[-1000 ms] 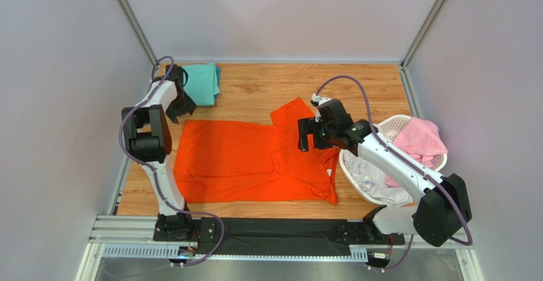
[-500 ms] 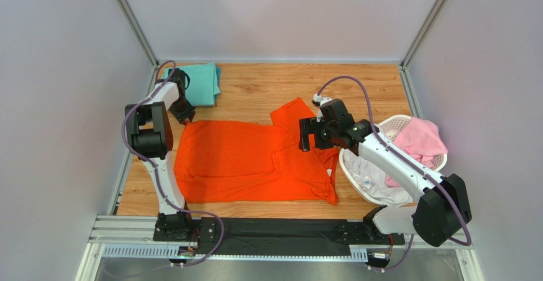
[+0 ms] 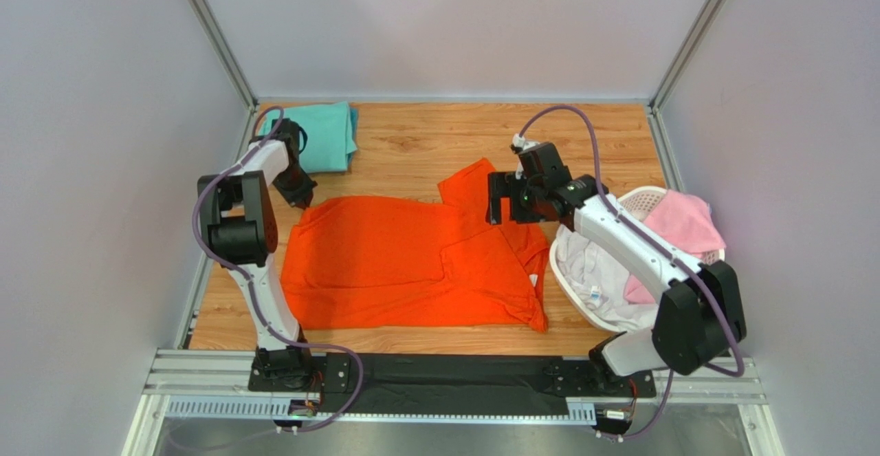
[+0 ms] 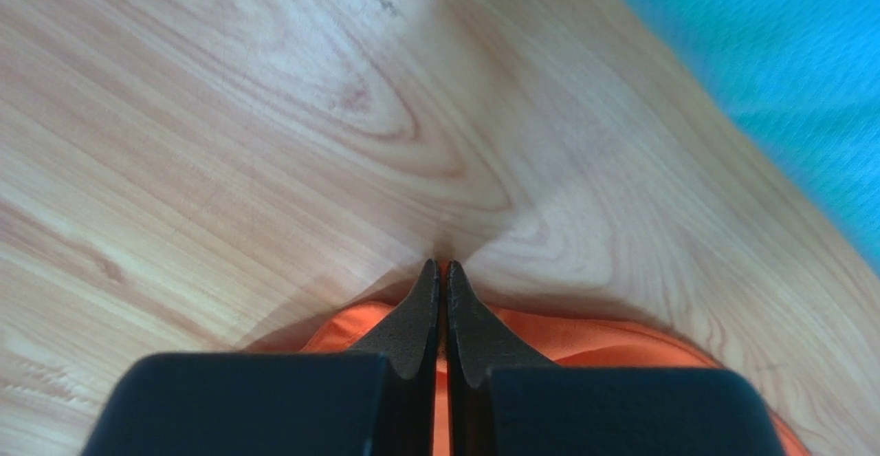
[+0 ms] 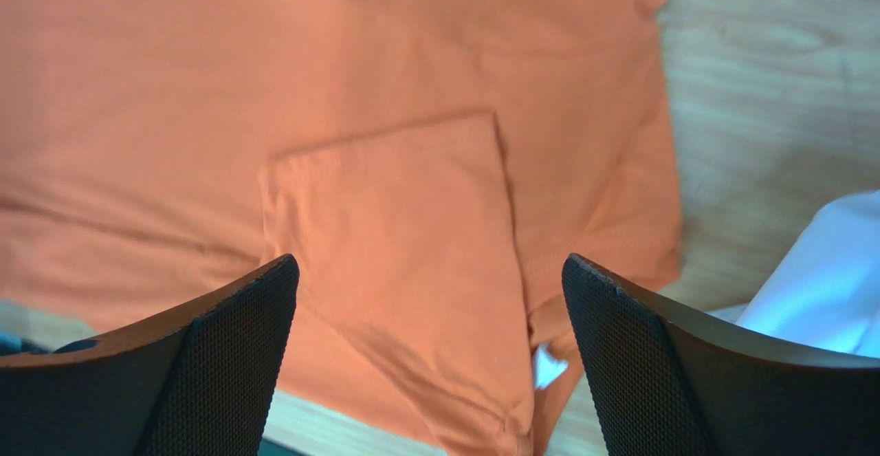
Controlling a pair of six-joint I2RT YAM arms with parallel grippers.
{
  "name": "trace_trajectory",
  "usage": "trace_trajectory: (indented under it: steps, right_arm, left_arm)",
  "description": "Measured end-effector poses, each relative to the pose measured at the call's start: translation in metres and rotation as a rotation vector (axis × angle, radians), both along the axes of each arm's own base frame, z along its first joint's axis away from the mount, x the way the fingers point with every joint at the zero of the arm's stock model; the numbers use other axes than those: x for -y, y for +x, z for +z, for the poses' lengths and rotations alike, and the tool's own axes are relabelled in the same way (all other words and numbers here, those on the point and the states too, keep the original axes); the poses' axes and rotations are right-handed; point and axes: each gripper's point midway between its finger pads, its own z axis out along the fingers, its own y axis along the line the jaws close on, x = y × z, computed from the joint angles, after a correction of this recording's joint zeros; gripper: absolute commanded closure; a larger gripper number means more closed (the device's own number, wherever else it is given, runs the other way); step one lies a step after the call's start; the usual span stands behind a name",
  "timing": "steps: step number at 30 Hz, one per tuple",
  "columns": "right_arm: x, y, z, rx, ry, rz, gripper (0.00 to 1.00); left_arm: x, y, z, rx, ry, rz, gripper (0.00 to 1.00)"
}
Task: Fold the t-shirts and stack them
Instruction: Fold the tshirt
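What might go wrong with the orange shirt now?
The left hand pinches only the edge of the orange shirt, so the cloth may slip out when lifted. The right hand hangs open above it, holding nothing, so a one-sided pull might bunch the shirt. The right arm is near the basket and might bump it.

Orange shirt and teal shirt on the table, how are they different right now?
The orange shirt lies spread wide in the middle; the teal shirt is a small folded bundle in the far left corner. The left end effector is shut on the orange shirt's corner; the teal shirt is not held. Both are plain, single-colour cloth.
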Motion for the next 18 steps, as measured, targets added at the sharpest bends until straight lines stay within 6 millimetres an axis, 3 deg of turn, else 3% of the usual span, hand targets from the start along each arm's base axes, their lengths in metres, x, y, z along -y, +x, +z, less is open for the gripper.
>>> trace_trajectory:
  steps: [3, 10, 14, 18]
  right_arm:
    - [0.0, 0.033, 0.004, 0.004, -0.013, -0.058, 0.0]
    - [-0.026, 0.145, 0.011, 0.074, -0.059, -0.143, 0.01]
    - [-0.038, 0.192, -0.009, 0.081, -0.099, -0.176, 0.01]
    - [-0.041, 0.223, -0.03, 0.075, -0.138, -0.205, 0.02]
  left_arm:
    - [0.002, -0.007, 0.004, 0.0, -0.005, -0.003, 1.0]
    - [0.003, -0.012, 0.04, 0.085, -0.002, -0.014, 1.0]
    - [0.006, -0.011, 0.049, 0.116, -0.011, -0.026, 1.0]
    - [0.009, -0.017, 0.042, 0.099, -0.026, -0.043, 1.0]
